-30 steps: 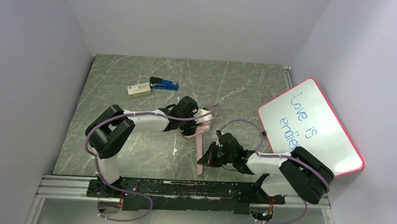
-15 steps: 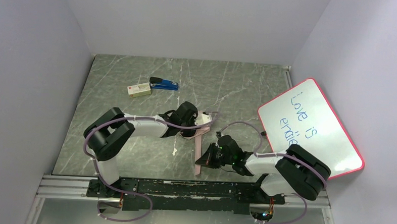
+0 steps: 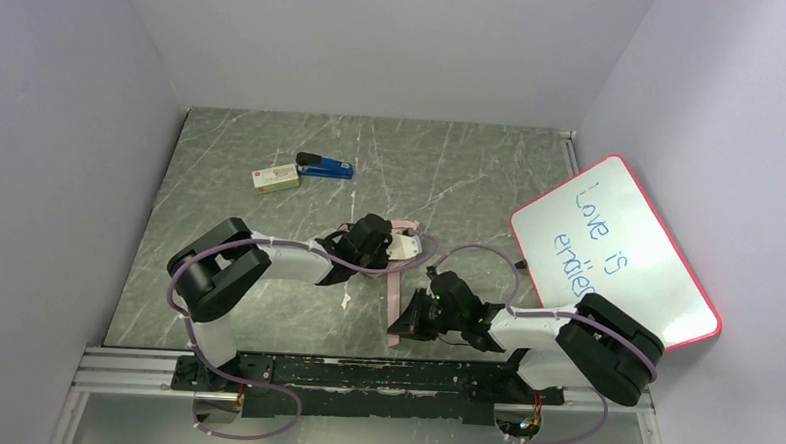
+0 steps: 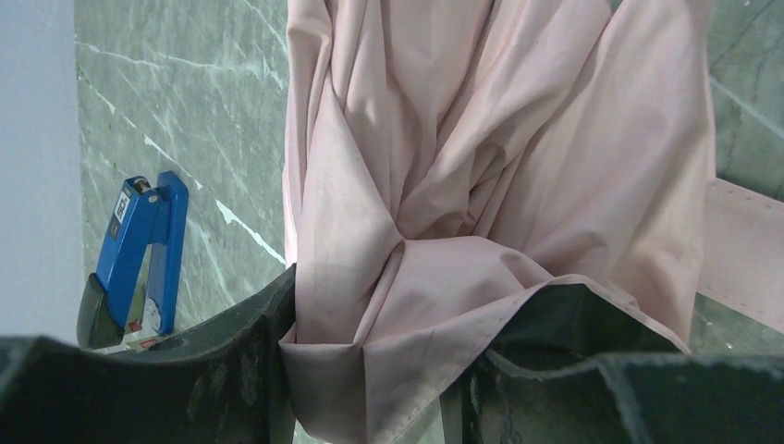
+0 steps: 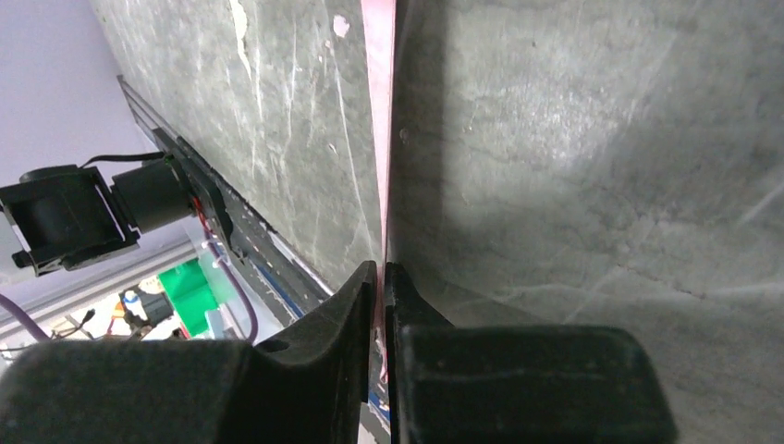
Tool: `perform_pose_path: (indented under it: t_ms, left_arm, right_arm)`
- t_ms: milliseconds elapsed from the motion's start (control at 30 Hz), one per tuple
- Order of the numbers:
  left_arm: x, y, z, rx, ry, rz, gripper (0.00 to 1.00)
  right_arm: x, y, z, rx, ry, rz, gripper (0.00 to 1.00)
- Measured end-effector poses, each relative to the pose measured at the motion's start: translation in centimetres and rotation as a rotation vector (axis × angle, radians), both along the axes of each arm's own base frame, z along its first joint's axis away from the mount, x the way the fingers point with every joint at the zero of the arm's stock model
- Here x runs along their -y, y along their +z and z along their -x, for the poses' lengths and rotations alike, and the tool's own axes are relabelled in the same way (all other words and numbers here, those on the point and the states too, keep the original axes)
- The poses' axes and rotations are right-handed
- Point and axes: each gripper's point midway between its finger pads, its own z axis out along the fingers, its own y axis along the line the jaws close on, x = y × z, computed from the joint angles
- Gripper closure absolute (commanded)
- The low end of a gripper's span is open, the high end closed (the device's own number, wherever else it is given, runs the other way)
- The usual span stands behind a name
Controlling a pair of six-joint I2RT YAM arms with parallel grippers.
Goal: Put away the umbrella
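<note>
The umbrella (image 3: 400,250) is a pale pink fabric bundle near the table's middle, with its long pink strap (image 3: 394,304) running toward the near edge. My left gripper (image 3: 392,250) is shut on the bunched pink fabric (image 4: 444,185), which fills the left wrist view between the fingers (image 4: 231,370). My right gripper (image 3: 405,325) is shut on the strap's near end; in the right wrist view the strap (image 5: 377,129) runs edge-on up from the closed fingertips (image 5: 365,287). The shaft and handle are hidden.
A blue stapler (image 3: 323,166) and a small cream box (image 3: 275,179) lie at the back left; the stapler also shows in the left wrist view (image 4: 139,254). A red-rimmed whiteboard (image 3: 613,250) leans at the right wall. The metal rail (image 3: 362,376) runs along the near edge.
My left gripper has stayed in about the same place with the pink fabric bundle. My right gripper has hardly moved, and the strap lies much as before.
</note>
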Motion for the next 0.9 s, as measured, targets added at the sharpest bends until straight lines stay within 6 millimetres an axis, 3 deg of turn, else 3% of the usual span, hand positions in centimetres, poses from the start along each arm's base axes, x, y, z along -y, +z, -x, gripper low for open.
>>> perform_pose_path:
  t_ms: [367,767,900]
  left_arm:
    - [-0.1,0.1,0.3,0.07,0.012,-0.008,0.95]
    - [-0.2,0.2,0.6,0.112,-0.003,-0.035,0.95]
    - [-0.3,0.3,0.9,0.135,-0.005,-0.05,0.95]
  right_arm:
    - [1.7,0.6,0.9,-0.008,-0.015,0.062,0.65]
    - [8.2,3.7,-3.7,0.172,-0.288,0.381,0.59]
    - [10.3,5.1,-7.1,0.232,-0.359,0.502,0.56]
